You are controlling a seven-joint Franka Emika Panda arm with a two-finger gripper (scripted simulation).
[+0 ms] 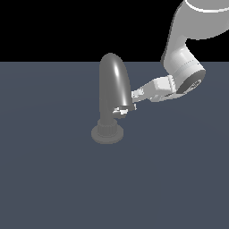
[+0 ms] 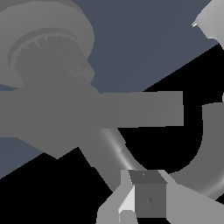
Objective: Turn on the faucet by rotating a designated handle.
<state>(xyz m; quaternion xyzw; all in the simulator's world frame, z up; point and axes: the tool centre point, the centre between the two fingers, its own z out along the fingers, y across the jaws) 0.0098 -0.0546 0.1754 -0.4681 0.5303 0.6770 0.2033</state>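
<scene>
The faucet (image 1: 114,82) is a glossy grey arched tube standing on a ribbed round base (image 1: 107,133) at the middle of the dark surface. The handle (image 1: 121,112), a short grey lever with white flecks, juts out low on the tube toward the exterior view's right. My gripper (image 1: 134,95) reaches in from that side, right against the tube and just above the handle. In the wrist view the handle (image 2: 131,109) is a flat bar with the base (image 2: 48,48) behind it. Its end lies well above my gripper's fingers in that picture. The curved tube (image 2: 203,144) shows beyond.
The dark blue-grey surface (image 1: 53,179) spreads flat around the faucet. My white arm (image 1: 183,67) comes down from the upper part of the exterior view's right. Nothing else stands on the surface.
</scene>
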